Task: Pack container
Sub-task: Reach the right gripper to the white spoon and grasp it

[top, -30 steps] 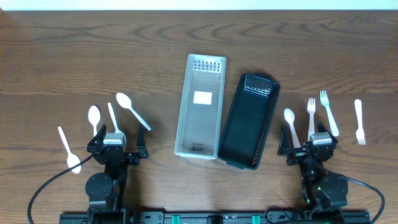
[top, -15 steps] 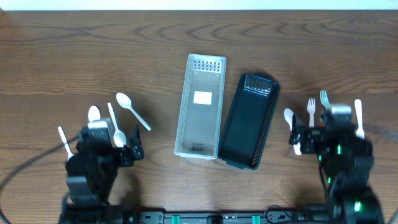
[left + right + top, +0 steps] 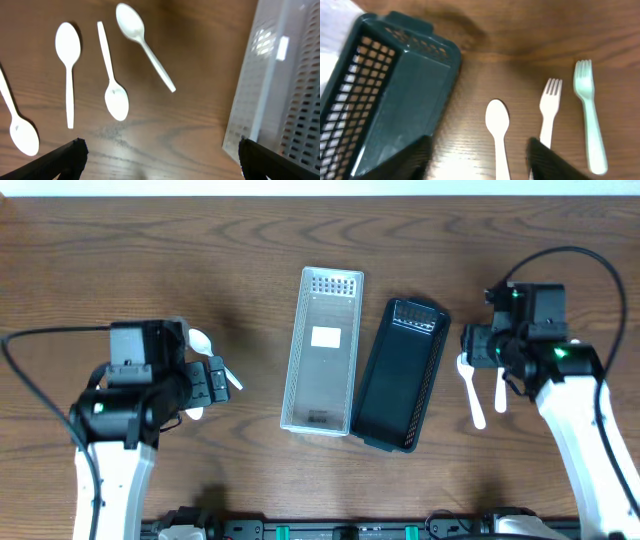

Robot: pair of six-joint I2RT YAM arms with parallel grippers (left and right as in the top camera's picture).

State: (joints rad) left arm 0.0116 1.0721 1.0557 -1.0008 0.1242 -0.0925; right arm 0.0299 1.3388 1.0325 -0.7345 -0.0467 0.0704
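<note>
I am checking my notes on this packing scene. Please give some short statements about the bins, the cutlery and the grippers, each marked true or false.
The white perforated plastic bin contains cutlery. False: no cutlery lies in it.
The left wrist view shows four white plastic spoons. True.
The dark green plastic bin lies left of the white bin. False: it lies right of it.
The right gripper is open and holds nothing. True.
</note>
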